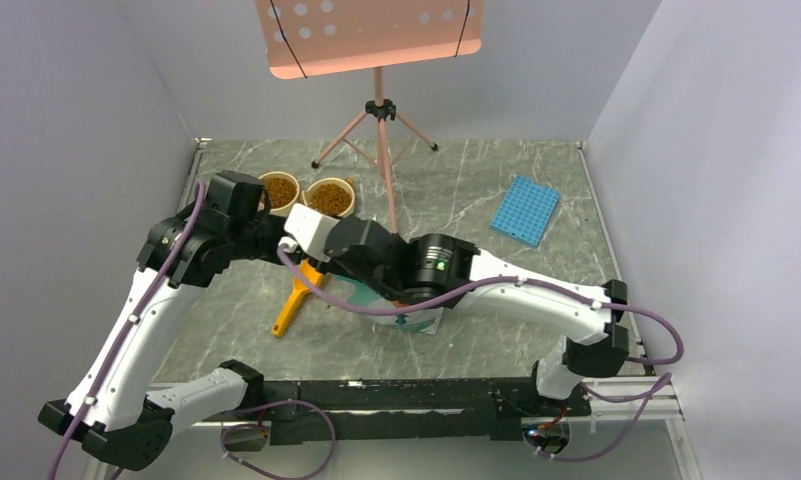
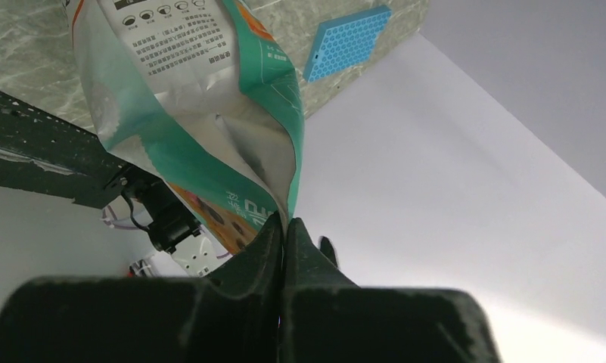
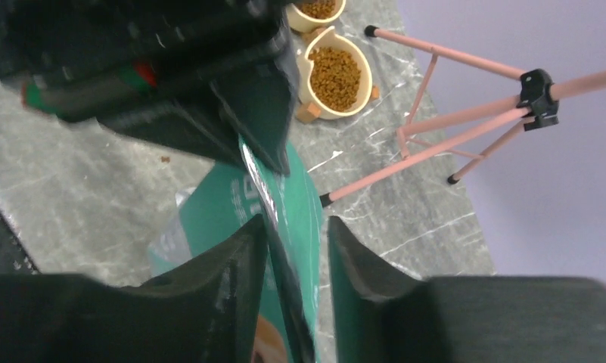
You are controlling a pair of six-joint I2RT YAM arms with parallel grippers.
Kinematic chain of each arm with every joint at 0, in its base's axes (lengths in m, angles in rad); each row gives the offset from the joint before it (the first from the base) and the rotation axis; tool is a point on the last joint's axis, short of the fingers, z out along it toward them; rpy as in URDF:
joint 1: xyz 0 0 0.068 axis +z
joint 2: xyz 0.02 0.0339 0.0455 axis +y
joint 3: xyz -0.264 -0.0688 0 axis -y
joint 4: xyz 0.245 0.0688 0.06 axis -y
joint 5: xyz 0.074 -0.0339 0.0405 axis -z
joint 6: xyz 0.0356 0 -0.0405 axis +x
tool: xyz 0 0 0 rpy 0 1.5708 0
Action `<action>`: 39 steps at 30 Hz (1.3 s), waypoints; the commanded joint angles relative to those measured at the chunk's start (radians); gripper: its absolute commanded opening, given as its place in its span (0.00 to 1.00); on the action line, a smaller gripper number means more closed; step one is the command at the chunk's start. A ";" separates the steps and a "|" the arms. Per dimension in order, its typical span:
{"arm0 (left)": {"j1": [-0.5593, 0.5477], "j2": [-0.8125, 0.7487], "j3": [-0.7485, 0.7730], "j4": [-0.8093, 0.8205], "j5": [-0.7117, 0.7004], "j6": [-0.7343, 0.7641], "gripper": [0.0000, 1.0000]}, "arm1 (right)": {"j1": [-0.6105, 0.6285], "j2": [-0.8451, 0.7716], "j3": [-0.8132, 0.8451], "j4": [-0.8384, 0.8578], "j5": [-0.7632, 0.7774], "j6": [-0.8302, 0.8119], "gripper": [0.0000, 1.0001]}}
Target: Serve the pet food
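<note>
The top camera looks down from behind the arms; both close wrist cameras face the teal-green printed foil bag (image 2: 186,113).

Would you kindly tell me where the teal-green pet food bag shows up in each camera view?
Top external: the teal-green pet food bag is at centre, mostly hidden under the right arm.
Left wrist: upper left, its edge pinched by the left fingers.
Right wrist: lower centre, its edge between the parted right fingers.
Shared landmark: the grey marble tabletop.
</note>
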 commanded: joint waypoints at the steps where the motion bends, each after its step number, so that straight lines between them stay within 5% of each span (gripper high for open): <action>1: 0.013 -0.023 0.033 0.076 0.033 -0.012 0.00 | 0.021 0.088 0.088 0.092 0.195 -0.105 0.21; 2: 0.013 -0.021 0.035 0.074 0.036 -0.017 0.00 | 0.018 0.099 0.107 0.077 0.185 -0.109 0.00; 10: 0.022 0.004 0.072 0.012 0.056 -0.015 0.00 | -0.038 0.092 0.194 -0.072 -0.004 0.003 0.00; 13: 0.025 0.006 0.079 -0.009 0.063 -0.019 0.00 | -0.040 0.036 0.119 -0.020 0.044 -0.018 0.37; 15: 0.032 0.008 0.080 -0.019 0.076 -0.022 0.00 | -0.045 0.014 0.089 -0.017 0.061 -0.035 0.47; 16: 0.037 0.008 0.080 -0.022 0.080 -0.020 0.00 | -0.045 0.011 0.084 -0.021 0.076 -0.041 0.45; 17: 0.040 0.008 0.080 -0.026 0.083 -0.021 0.00 | -0.045 0.014 0.084 -0.031 0.090 -0.044 0.29; 18: 0.043 0.008 0.079 -0.028 0.086 -0.022 0.00 | -0.047 0.018 0.086 -0.039 0.114 -0.043 0.02; 26: 0.057 0.014 0.079 -0.003 0.104 -0.015 0.00 | -0.057 -0.029 0.071 -0.024 0.075 0.012 0.00; 29: 0.015 0.008 0.048 0.059 0.115 -0.047 0.26 | -0.071 -0.006 0.125 -0.070 -0.005 0.039 0.00; 31: -0.026 0.008 0.041 0.095 0.083 -0.070 0.43 | -0.071 0.010 0.145 -0.084 -0.022 0.043 0.09; 33: -0.037 0.018 0.040 0.109 0.088 -0.071 0.46 | -0.071 0.018 0.155 -0.085 -0.023 0.045 0.22; 36: -0.039 0.027 0.043 0.113 0.087 -0.066 0.43 | -0.071 0.013 0.147 -0.072 0.005 0.041 0.38; 39: -0.040 0.021 0.033 0.117 0.074 -0.074 0.30 | -0.074 0.015 0.151 -0.070 0.029 0.032 0.41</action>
